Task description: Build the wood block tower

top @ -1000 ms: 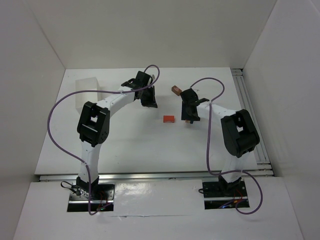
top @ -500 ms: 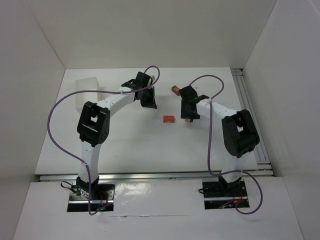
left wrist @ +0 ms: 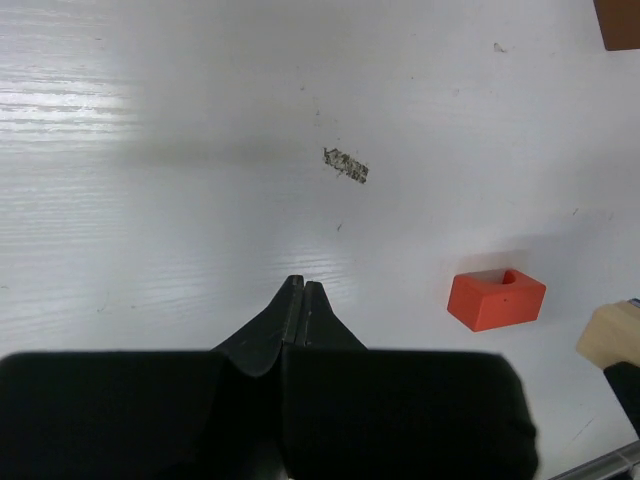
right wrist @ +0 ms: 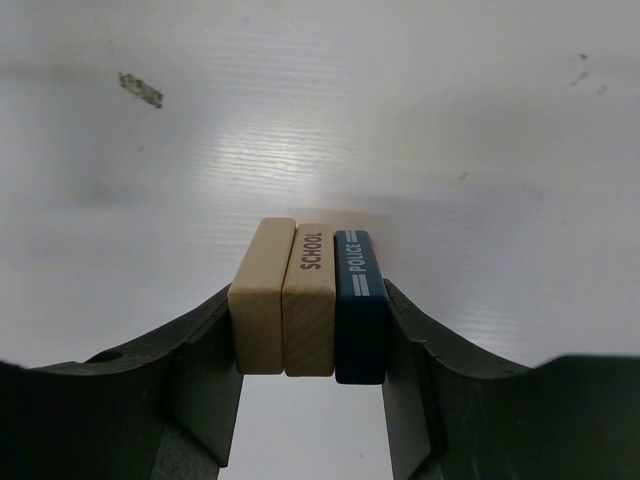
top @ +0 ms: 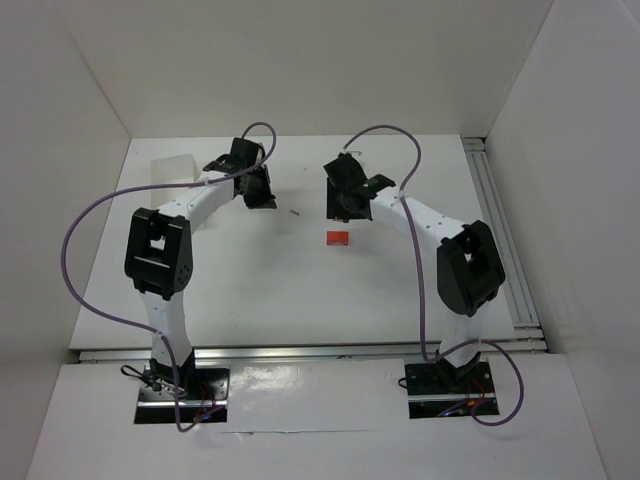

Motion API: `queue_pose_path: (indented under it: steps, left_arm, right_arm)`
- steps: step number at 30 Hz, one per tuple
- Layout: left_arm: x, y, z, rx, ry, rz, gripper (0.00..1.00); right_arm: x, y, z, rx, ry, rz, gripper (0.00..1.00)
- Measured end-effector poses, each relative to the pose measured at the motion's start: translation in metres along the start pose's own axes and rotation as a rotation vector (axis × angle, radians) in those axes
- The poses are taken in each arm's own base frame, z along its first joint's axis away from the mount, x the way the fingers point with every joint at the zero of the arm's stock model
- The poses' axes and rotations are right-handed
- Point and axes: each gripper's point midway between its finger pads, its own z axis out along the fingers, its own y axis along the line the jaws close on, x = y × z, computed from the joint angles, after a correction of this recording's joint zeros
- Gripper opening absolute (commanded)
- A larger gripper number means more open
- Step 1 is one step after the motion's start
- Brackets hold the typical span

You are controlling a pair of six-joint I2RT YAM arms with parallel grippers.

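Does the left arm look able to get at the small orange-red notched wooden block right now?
Probably yes: only bare white table lies between the empty, shut left claw and the orange-red block, though that claw must open first.

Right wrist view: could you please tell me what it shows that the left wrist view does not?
Only the right wrist view shows three blocks clamped side by side in the right jaws: plain pale block, pale SCHOOL block, dark blue POLICE block. Only the left wrist view shows the left jaws shut on nothing, an orange-red block on the table and a brown block's corner, top right. Both show the white table's dark scuff mark; a pale block at the left wrist view's right edge may be a held one.
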Motion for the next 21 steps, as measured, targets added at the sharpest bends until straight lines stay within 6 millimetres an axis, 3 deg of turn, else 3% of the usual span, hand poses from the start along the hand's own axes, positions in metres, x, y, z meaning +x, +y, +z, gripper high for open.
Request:
queue_pose_path:
  steps: [6,13,21]
  left_arm:
    - [-0.002,-0.001,-0.006,-0.004,-0.017,-0.01,0.0]
    - [0.003,0.0,-0.004,-0.014,-0.007,-0.011,0.0]
    - [0.001,0.001,-0.006,-0.015,-0.013,-0.012,0.0]
  right_arm:
    - [0.005,0.023,0.011,-0.008,0.014,-0.009,0.44]
    - [0.028,0.019,0.022,0.045,0.08,-0.024,0.44]
    - [0.03,0.015,0.019,0.073,0.09,-0.016,0.44]
